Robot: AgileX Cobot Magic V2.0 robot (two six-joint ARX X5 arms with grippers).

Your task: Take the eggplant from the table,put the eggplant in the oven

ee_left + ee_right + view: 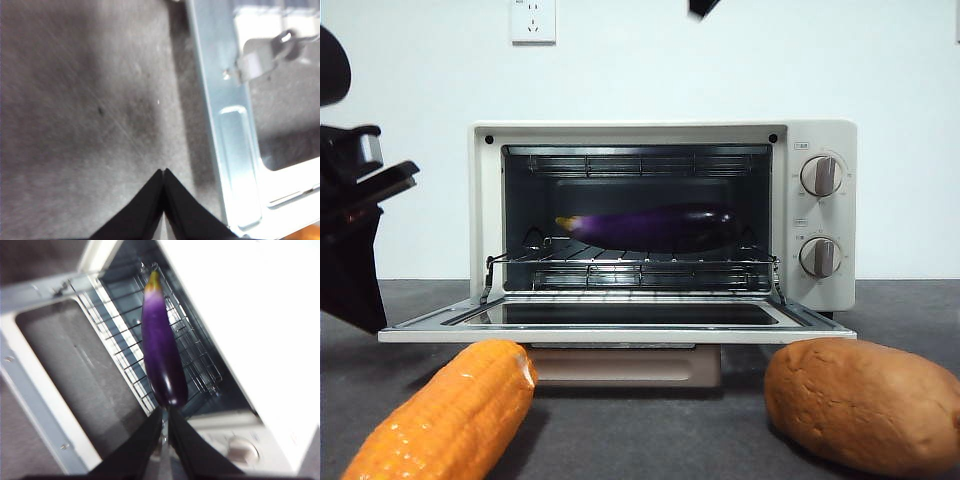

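- Since the eggplant (650, 227) lies on the oven (660, 220) rack, placing looks done.
- Right gripper (165, 415), closed and empty, hangs above the open door.
- Left gripper (164, 172), closed, waits over the tabletop (85, 110).
- Next, probably: withdraw clear.

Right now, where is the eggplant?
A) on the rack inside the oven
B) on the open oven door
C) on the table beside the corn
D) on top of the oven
A: the eggplant lies along the wire rack inside the open oven.

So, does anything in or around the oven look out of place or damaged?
Nothing stands out. The eggplant lies lengthwise on the rack inside the oven, whose door is open flat.
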